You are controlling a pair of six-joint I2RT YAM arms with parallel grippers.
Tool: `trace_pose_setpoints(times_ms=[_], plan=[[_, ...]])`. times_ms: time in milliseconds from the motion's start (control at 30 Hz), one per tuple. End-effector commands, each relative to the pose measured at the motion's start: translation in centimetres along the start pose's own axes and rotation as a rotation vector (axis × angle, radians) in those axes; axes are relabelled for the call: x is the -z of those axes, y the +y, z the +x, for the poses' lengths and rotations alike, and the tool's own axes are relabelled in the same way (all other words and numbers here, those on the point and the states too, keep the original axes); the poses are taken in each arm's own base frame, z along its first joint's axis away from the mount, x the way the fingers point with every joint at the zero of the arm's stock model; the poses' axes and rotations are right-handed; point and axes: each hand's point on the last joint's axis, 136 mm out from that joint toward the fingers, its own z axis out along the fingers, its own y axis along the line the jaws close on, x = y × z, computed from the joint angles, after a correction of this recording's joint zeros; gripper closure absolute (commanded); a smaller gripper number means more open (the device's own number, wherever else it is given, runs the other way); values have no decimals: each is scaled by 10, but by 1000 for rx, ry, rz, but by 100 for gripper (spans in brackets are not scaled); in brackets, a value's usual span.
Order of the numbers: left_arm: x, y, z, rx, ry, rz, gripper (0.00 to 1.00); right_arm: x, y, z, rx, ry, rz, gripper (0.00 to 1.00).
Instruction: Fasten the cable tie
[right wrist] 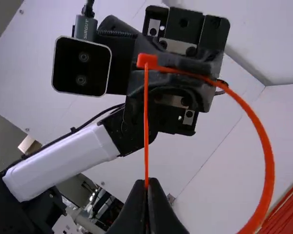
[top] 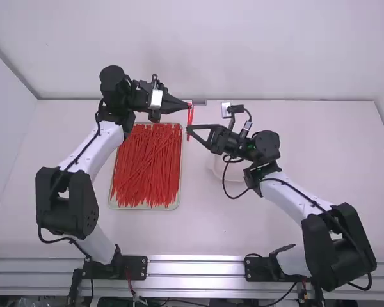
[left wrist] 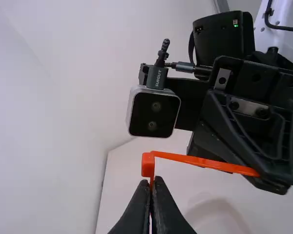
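High view: beside the tray (top: 144, 208), left gripper (top: 186, 104) and right gripper (top: 190, 130) both clamp the cable tie (top: 189, 117); next we must probably thread its tail.

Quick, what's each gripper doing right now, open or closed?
Left gripper: closed on the red cable tie, near its head.
Right gripper: closed on the same tie's strap.

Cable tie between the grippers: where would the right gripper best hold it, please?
Probably its straight strap, away from the head, which the left gripper pinches; approach from the opposite end, closing across the thin strap, as the right gripper does.
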Motion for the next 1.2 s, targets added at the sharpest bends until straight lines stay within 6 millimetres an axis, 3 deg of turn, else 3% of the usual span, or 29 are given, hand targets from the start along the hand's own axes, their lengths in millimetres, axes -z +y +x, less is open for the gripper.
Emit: trace_pose_setpoints(times_ms=[0, 1167], plan=[[-1, 1, -6, -18, -9, 21, 98, 0, -1, 0, -4, -2, 1, 100], [-11, -4, -8, -14, -22, 44, 98, -4, -3, 4, -20, -5, 11, 100]])
